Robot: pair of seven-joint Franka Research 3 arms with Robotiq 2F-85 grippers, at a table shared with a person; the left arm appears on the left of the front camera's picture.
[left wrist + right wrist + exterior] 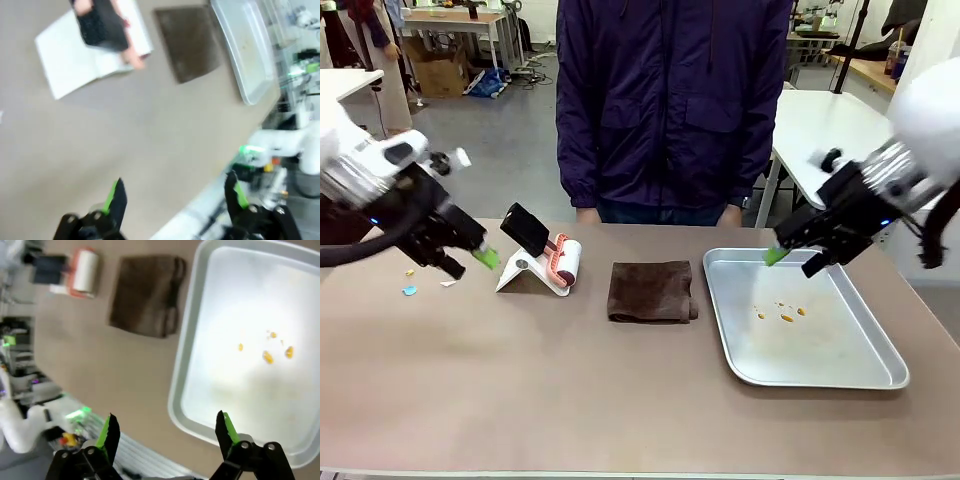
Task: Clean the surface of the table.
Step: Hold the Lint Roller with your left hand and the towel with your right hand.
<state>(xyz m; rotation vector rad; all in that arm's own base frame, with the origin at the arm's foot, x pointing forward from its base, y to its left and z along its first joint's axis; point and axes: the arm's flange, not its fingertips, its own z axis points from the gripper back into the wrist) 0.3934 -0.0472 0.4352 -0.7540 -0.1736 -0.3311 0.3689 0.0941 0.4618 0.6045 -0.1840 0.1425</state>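
Note:
The brownish-taupe table [570,390] carries a folded brown cloth [651,290] at its middle. A lint roller [563,262] lies on a white stand to the cloth's left. Small blue and orange scraps [410,290] lie on the table at far left. My left gripper [468,262] hovers open between the scraps and the roller, holding nothing. In the left wrist view its fingers [116,197] spread over bare table [125,135]. My right gripper [796,260] hangs open over the far edge of a metal tray [880,375]. Its wrist view shows the tray [225,305] below and the cloth [147,295].
Orange crumbs [785,315] lie in the tray, also seen as crumbs [268,357] from the right wrist. A person in a dark jacket [670,100] stands at the far edge, behind the cloth. The left wrist view shows the roller's stand [75,60], cloth [189,42] and tray [247,50].

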